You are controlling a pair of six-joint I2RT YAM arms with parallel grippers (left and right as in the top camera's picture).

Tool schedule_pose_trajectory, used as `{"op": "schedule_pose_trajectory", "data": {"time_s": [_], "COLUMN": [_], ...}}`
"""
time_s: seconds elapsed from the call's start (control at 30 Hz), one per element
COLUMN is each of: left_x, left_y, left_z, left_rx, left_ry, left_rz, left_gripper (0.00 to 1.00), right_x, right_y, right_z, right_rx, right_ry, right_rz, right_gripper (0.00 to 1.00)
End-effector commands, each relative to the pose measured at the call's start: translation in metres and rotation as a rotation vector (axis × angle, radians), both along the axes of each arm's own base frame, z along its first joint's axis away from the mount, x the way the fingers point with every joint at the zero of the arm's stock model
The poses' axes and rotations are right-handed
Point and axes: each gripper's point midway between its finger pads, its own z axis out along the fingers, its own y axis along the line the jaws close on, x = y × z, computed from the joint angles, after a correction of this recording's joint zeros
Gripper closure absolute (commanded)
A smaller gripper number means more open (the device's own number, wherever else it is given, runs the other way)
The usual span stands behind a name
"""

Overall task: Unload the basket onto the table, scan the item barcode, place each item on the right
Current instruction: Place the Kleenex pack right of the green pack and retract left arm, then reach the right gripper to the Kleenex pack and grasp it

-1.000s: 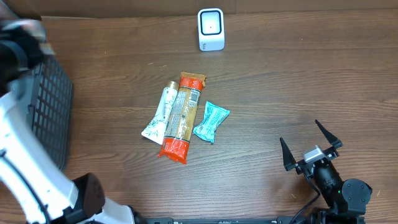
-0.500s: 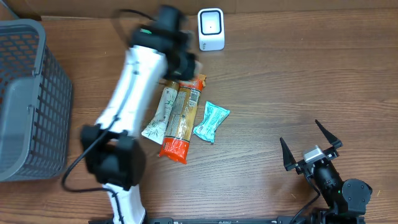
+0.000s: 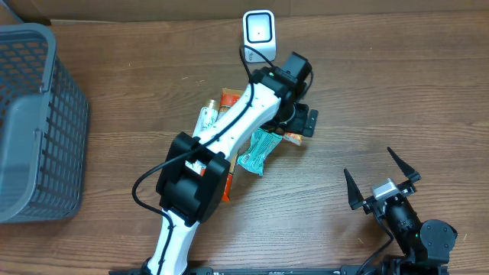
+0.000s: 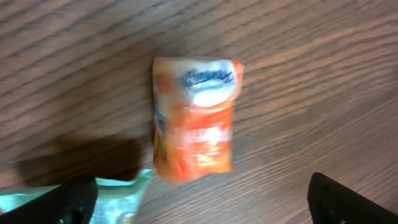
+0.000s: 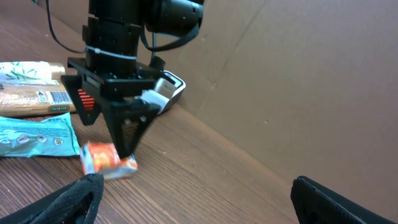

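The left gripper (image 3: 296, 128) hung wide open, holding nothing, above the small orange-and-white soft packet (image 4: 196, 121). The packet lay flat on the brown wooden table (image 3: 397, 84), its lower left corner just beside the teal wrapper (image 3: 260, 150), with bare wood along its right edge. The right gripper (image 3: 367, 162) stood fully spread and empty, well apart.

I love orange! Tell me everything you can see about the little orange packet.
The orange packet is small, soft-looking and crinkly, orange with a white end bearing a blurred blue logo. It lies flat on the wooden table, beneath the open left gripper, whose fingers stand either side without clasping it. A teal packet lies by one corner.
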Motion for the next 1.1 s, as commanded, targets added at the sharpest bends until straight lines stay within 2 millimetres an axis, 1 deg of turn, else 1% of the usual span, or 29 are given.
{"op": "schedule_pose_trajectory", "data": {"time_s": [0.0, 0.07, 0.13, 0.2, 0.23, 0.27, 0.37, 0.43, 0.47, 0.53, 0.6, 0.67, 0.7, 0.77, 0.83, 0.93, 1.0, 1.07], "left_x": [0.007, 0.017, 0.031, 0.047, 0.054, 0.064, 0.069, 0.067, 0.066, 0.062, 0.057, 0.050, 0.041, 0.038, 0.035, 0.031, 0.030, 0.030], "left_y": [-0.001, 0.005, 0.019, 0.041, 0.056, 0.087, 0.144, 0.180, 0.201, 0.242, 0.281, 0.317, 0.349, 0.374, 0.389, 0.403, 0.407, 0.408], "left_z": [0.009, 0.026, 0.055, 0.094, 0.117, 0.157, 0.218, 0.248, 0.263, 0.285, 0.296, 0.297, 0.292, 0.286, 0.285, 0.287, 0.287, 0.286], "left_rx": [-0.015, -0.026, -0.039, -0.056, -0.063, -0.071, -0.075, -0.068, -0.061, -0.036, -0.006, 0.017, 0.033, 0.018, -0.014, -0.012, 0.003, 0.009], "left_ry": [-0.013, -0.036, -0.068, -0.112, -0.141, -0.198, -0.299, -0.359, -0.395, -0.456, -0.487, -0.474, -0.436, -0.407, -0.400, -0.417, -0.425, -0.428], "left_rz": [0.023, 0.033, 0.051, 0.079, 0.092, 0.116, 0.166, 0.203, 0.224, 0.269, 0.323, 0.405, 0.486, 0.562, 0.588, 0.576, 0.556, 0.541], "left_gripper": [0.01, 0.00, 0.00, 0.00, 0.00, 0.00, 0.00, 0.01, 0.00, 0.00, 0.01, 0.00, 0.01, 0.00, 0.00, 0.00, 0.00, 0.00], "right_x": [0.000, 0.000, 0.000, 0.000, 0.000, 0.000, 0.000, 0.000, 0.000, 0.000, 0.000, -0.001, -0.003, -0.003, -0.003, -0.003, -0.005, -0.009], "right_y": [0.001, 0.001, 0.001, 0.001, 0.001, 0.001, 0.001, 0.001, 0.001, 0.001, 0.000, 0.004, 0.007, 0.007, 0.009, 0.009, 0.011, 0.019], "right_z": [-0.004, -0.004, -0.004, -0.004, -0.004, -0.003, 0.001, -0.005, -0.005, -0.004, 0.000, 0.002, 0.002, -0.001, -0.002, -0.002, -0.004, -0.004], "right_rx": [0.000, 0.000, 0.000, 0.000, 0.000, 0.000, -0.002, 0.001, 0.001, 0.000, -0.002, -0.003, -0.003, 0.000, 0.041, 0.170, 0.245, 0.269], "right_ry": [0.005, 0.005, 0.005, 0.005, 0.005, -0.001, -0.017, 0.009, 0.008, 0.005, -0.014, -0.022, -0.021, -0.008, 0.017, 0.077, 0.121, 0.144], "right_rz": [0.006, 0.006, 0.006, 0.006, 0.006, 0.006, 0.006, 0.006, 0.006, 0.003, -0.001, 0.024, 0.042, 0.042, 0.054, 0.056, 0.074, 0.121], "right_gripper": [0.00, 0.00, 0.00, 0.00, 0.00, 0.00, 0.00, 0.00, 0.00, 0.00, 0.00, 0.00, 0.00, 0.00, 0.00, 0.00, 0.00, 0.00]}}
